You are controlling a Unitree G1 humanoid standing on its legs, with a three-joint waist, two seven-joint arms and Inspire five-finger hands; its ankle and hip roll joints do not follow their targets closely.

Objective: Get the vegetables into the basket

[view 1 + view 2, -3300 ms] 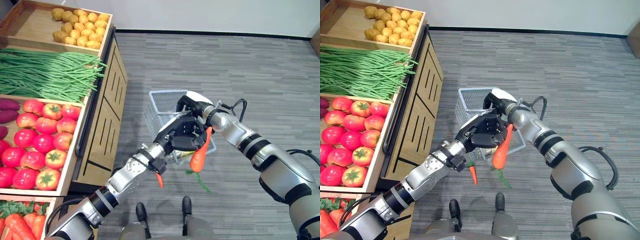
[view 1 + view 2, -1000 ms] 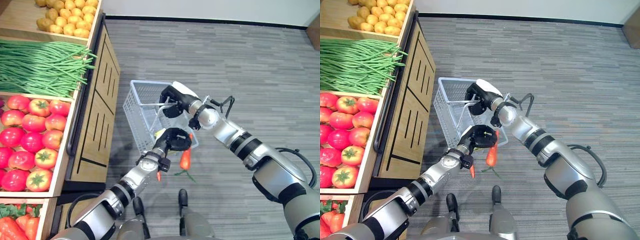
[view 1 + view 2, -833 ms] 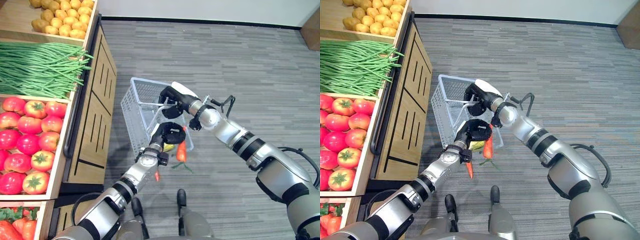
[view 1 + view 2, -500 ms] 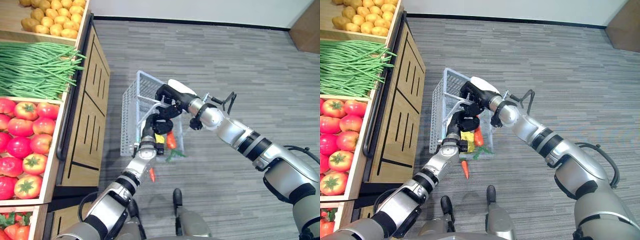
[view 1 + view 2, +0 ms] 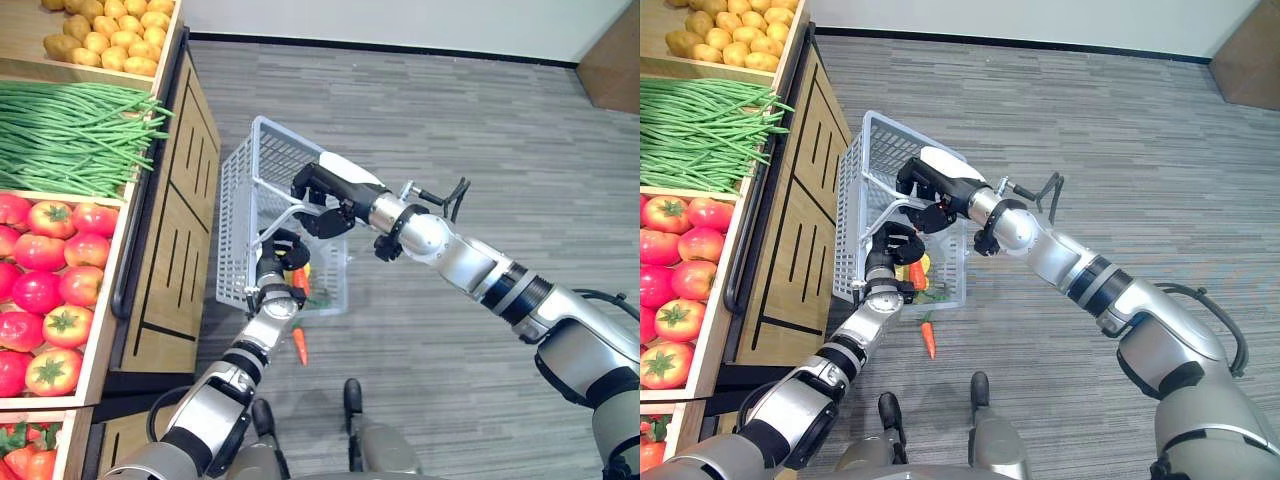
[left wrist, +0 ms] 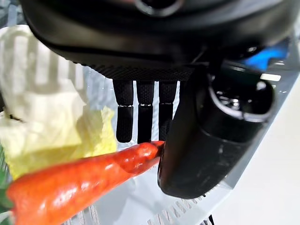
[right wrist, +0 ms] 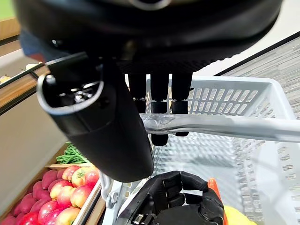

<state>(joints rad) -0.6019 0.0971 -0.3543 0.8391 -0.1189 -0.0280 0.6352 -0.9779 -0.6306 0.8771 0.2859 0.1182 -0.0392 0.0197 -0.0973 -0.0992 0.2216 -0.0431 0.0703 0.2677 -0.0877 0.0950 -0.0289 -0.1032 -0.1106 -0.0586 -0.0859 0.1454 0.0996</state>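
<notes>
Along the left stands a wooden stall with potatoes, green beans and tomatoes. Just beside it hangs the white basket, tipped away from the stall. The left hand is inside the basket, thumb and fingers pinched on the tip of a carrot above a pale yellow-green vegetable already in there. The carrot is inside the rim but not yet let go. A second, smaller carrot lies on the floor just below the basket. To the right, the right hand is curled round the handle, carrying the basket.

The risk is the tilt: if the basket tips further, the contents could slide out over the low side. A thin pinch on the carrot tip could also slip early. The floor carrot looks easy to miss.
</notes>
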